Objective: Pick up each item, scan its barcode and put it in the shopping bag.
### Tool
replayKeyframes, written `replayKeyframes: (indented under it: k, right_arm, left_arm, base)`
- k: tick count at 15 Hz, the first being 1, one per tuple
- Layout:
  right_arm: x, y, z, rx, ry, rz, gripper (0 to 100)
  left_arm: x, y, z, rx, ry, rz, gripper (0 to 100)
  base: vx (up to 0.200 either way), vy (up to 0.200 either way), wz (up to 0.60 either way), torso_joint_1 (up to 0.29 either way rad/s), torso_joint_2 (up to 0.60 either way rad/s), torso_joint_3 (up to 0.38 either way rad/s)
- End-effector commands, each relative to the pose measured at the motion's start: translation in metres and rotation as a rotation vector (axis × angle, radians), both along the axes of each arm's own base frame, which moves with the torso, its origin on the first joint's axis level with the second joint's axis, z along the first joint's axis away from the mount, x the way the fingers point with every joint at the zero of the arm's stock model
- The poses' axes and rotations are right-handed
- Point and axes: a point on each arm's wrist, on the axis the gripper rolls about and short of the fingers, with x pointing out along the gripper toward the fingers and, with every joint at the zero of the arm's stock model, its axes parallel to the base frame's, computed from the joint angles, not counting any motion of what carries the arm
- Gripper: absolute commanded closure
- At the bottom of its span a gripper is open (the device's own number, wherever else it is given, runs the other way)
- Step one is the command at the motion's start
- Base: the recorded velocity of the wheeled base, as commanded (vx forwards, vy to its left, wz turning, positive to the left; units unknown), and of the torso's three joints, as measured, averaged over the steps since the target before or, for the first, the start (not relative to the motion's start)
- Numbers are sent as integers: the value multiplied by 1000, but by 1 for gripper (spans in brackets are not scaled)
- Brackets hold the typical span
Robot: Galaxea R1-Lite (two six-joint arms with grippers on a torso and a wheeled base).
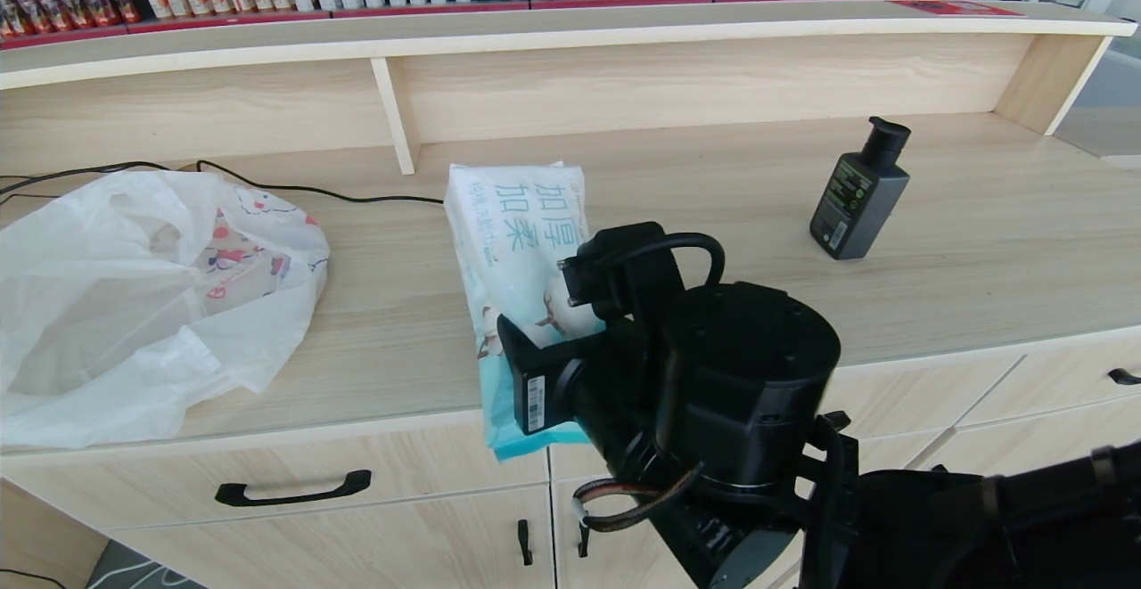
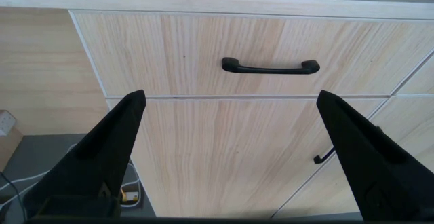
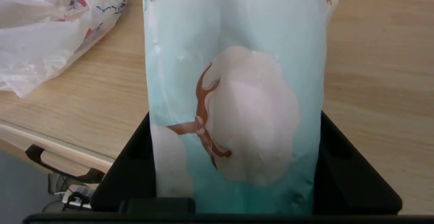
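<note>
Evidently the right gripper's [image 3: 234, 117] fingers [image 3: 122, 170] pinch the tissue pack [image 1: 517, 215] by its near end at the worktop's [image 1: 980, 259] front edge, its long axis pointing straight away; the shopping bag [image 1: 134, 304] lies leftward.

L tool [image 2: 230, 96] low, fingers wide apart, R tool [image 3: 235, 119] clamping tissue pack [image 3: 234, 61]

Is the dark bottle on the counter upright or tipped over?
Upright. The dark bottle stands on its base on the counter, cap on top, apart from the tissue pack.
</note>
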Motion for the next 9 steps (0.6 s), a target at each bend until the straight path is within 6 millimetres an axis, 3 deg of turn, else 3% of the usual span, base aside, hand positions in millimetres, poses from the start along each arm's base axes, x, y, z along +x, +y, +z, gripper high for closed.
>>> replayKeyframes:
  k: [1,9]
  right_arm:
    - [0,0,9,27,-18,-4,100]
    - [-14,-21,54,190,-134,-3,100]
  left_arm:
    - [0,0,0,0,-1,0,0]
    - [0,0,0,0,-1,0,0]
  base:
    - [0,0,0,0,0,0]
    - [0,0,0,0,0,0]
